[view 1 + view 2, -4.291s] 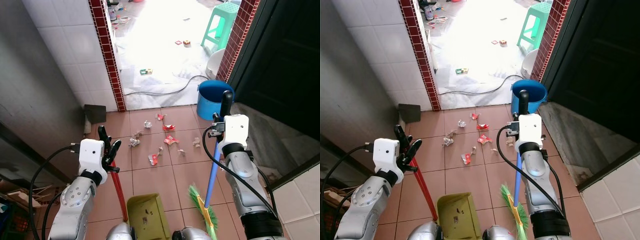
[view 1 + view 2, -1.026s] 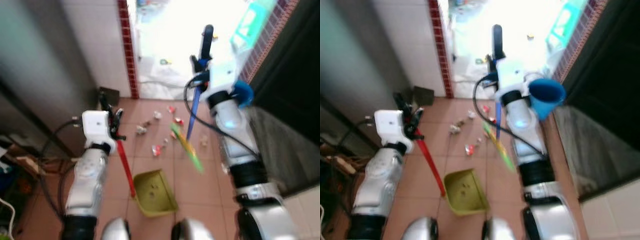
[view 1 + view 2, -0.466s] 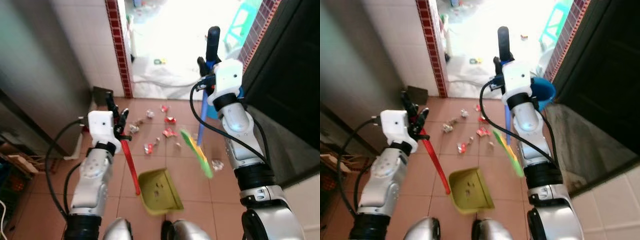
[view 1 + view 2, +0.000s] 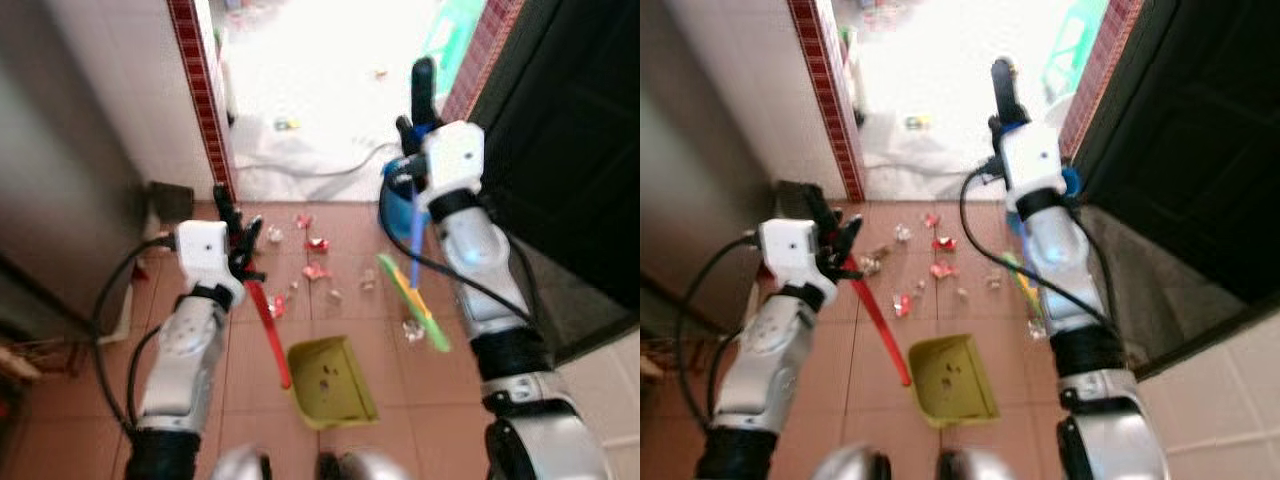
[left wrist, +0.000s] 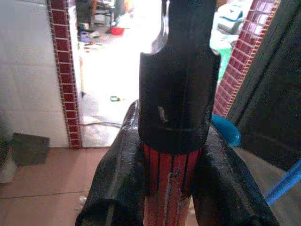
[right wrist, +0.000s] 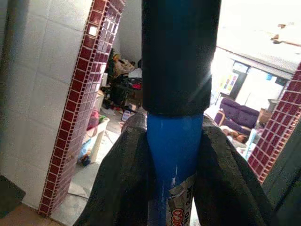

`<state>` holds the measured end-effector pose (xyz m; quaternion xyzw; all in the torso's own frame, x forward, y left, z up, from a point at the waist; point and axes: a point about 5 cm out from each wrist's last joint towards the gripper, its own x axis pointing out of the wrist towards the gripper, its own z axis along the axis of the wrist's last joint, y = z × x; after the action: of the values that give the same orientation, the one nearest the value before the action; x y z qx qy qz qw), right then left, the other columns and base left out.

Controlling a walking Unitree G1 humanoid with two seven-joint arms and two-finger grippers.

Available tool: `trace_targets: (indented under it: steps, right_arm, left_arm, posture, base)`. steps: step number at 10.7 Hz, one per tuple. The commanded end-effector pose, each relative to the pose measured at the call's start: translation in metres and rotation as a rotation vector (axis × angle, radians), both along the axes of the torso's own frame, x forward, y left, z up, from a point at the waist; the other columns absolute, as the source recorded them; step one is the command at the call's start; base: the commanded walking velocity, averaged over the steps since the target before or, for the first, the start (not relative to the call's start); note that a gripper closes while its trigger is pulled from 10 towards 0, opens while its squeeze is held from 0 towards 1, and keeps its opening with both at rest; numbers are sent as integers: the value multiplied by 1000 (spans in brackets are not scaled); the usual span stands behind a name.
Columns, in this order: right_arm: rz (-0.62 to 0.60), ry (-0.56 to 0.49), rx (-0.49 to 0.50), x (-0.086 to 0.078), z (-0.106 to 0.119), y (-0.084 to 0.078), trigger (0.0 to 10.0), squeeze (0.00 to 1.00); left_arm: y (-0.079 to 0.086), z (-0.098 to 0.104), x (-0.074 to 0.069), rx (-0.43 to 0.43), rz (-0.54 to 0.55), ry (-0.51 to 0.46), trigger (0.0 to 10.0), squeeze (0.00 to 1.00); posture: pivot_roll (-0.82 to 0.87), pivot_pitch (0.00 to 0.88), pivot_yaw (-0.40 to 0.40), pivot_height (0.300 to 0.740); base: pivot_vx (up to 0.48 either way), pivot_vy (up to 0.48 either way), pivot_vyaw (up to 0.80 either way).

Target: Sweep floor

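Observation:
My left gripper [image 4: 232, 222] is shut on the red handle [image 5: 170, 188] of a yellow-green dustpan [image 4: 331, 381], which rests on the terracotta tiles in front of my feet. My right gripper [image 4: 415, 125] is raised and shut on the blue broom handle [image 6: 173, 141] just below its black cap. The green bristles [image 4: 414, 303] hang tilted to the right of the dustpan, beside a crumpled scrap [image 4: 412, 330]. Red and white litter [image 4: 313, 269] lies scattered ahead of the dustpan, and one piece [image 4: 275, 305] sits close to the red handle.
A blue bucket [image 4: 1071, 181] stands behind my right arm by the doorway. Red-brick door jambs [image 4: 195, 80] frame a bright floor with a grey cable [image 4: 330, 170] and a green stool [image 4: 440, 40]. A dark board [image 4: 166, 201] leans at the left wall. A dark door [image 4: 560, 150] runs along the right.
The whole picture has shifted, so the camera moved. Since the first frames my right arm has risen and the broom head has swung forward from beside my feet to the dustpan's right.

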<state>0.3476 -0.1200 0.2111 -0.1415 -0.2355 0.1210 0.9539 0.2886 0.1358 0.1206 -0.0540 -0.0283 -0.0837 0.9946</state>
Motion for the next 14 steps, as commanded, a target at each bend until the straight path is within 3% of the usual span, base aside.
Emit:
trace_targets:
  steps: [1,12,14]
  right_arm:
    - [-5,-53,-18,-2,7,-5,10000,0]
    - [-20,-33,-80,0,-4,-5,10000,0]
    - [-24,-9,-95,0,-10,-4,10000,0]
  left_arm:
    - [-4,12,1,2,-13,-59,10000,0]
    - [-12,7,0,19,-64,-32,10000,0]
    - [-12,2,1,16,-48,0,10000,0]
  posture:
    - [-80,93,-8,740]
    - [-79,105,-6,740]
    - [-79,110,-6,740]
  base:
    - [469,0,0]
    - [421,0,0]
    - [0,0,0]
